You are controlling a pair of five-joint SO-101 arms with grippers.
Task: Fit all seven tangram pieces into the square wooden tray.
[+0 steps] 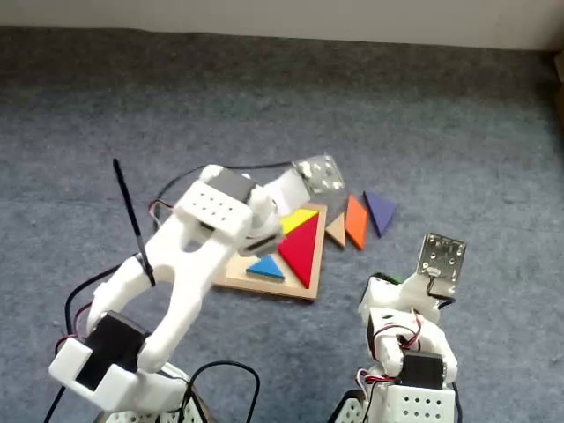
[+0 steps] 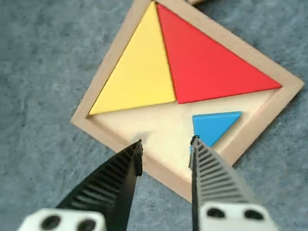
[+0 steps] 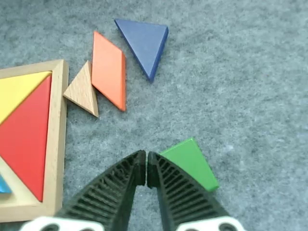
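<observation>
The square wooden tray (image 1: pixel 310 293) (image 2: pixel 94 126) (image 3: pixel 58 139) holds a yellow triangle (image 1: pixel 298 218) (image 2: pixel 139 72), a red triangle (image 1: pixel 302 247) (image 2: pixel 207 62) (image 3: pixel 26 134) and a small light blue triangle (image 1: pixel 265 268) (image 2: pixel 214 126). My left gripper (image 2: pixel 166 147) hovers open over the tray's bare floor beside the light blue piece. On the carpet lie a wood-coloured triangle (image 1: pixel 336 230) (image 3: pixel 83 91), an orange parallelogram (image 1: pixel 355 221) (image 3: pixel 109 70) and a dark blue triangle (image 1: pixel 380 211) (image 3: pixel 143 42). A green piece (image 3: pixel 190 162) (image 1: pixel 390 278) lies beside my right gripper (image 3: pixel 146 161), which is shut and empty.
Grey carpet covers the table, with free room to the right of the loose pieces. The left arm (image 1: pixel 185 264) reaches over the tray's left half and hides it. Black cables (image 1: pixel 132 220) trail at the left.
</observation>
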